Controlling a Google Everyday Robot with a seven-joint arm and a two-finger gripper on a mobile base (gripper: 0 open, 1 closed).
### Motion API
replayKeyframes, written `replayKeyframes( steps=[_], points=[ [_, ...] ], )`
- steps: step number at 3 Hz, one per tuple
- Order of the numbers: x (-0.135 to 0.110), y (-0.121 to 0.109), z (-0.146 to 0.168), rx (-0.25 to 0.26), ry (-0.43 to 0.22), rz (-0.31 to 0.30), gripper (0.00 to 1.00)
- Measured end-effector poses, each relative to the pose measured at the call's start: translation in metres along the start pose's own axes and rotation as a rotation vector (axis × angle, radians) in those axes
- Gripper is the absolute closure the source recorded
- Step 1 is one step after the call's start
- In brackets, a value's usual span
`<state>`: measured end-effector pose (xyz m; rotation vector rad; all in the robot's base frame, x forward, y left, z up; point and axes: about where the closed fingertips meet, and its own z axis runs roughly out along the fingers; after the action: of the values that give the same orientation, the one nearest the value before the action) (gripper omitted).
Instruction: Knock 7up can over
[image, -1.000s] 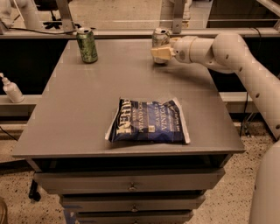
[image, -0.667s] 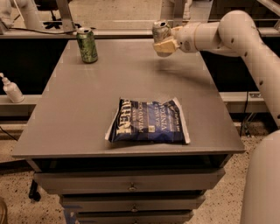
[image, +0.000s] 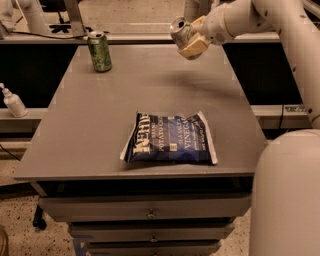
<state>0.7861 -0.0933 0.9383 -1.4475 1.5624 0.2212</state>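
Observation:
The 7up can (image: 178, 28), silver-grey with a silver top, is in the air above the table's far right part, tilted with its top toward the left. My gripper (image: 186, 38) comes in from the upper right and is shut on the can. One beige finger (image: 193, 48) shows below the can. The can does not touch the grey table (image: 150, 90).
A darker green can (image: 99, 51) stands upright at the table's far left. A blue chip bag (image: 170, 138) lies flat near the front middle. A white bottle (image: 13, 101) stands on a ledge left of the table. My white base (image: 287, 195) is at the front right.
My gripper has lifted the 7up can off the table's far right corner and raised it. The can has tilted leftward. The green can and the chip bag have not moved.

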Motion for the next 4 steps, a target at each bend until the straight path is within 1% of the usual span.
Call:
replayKeyframes(
  steps=[1, 2, 3, 4],
  points=[
    [0.004, 0.026, -0.003, -0.141, 0.133, -0.139, 1.00],
    [0.018, 0.053, -0.007, -0.285, 0.262, -0.239, 1.00],
    [0.033, 0.071, -0.012, -0.398, 0.363, -0.306, 1.00],
    [0.044, 0.083, -0.015, -0.488, 0.451, -0.373, 1.00]
  ],
)
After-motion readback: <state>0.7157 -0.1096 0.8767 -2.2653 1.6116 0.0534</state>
